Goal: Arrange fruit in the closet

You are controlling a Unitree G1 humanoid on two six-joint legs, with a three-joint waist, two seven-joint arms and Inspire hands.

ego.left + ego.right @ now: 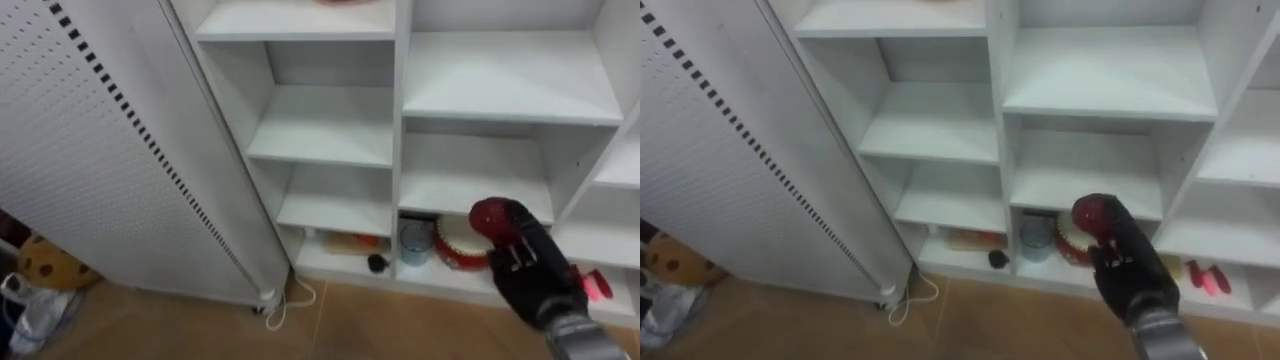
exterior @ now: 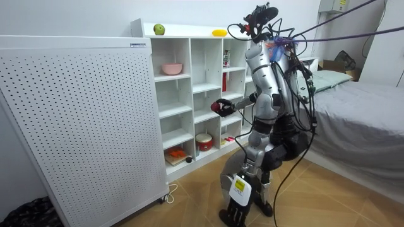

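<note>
This job looks barely begun. A green apple point(image 2: 159, 29) and a yellow fruit point(image 2: 219, 32) sit along the top edge of the closet point(image 1: 398, 100), and most shelves are bare. The right hand point(image 1: 532, 278) is curled round a glossy, round, dark-red fruit point(image 1: 492, 215), held before a low middle shelf and not yet set down. The closet is smooth white board in square cells.

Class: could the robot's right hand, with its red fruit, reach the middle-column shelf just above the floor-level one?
Probably yes. The right hand, shut on the red fruit, hangs right before that shelf; its front is open and nothing stands between them.
</note>
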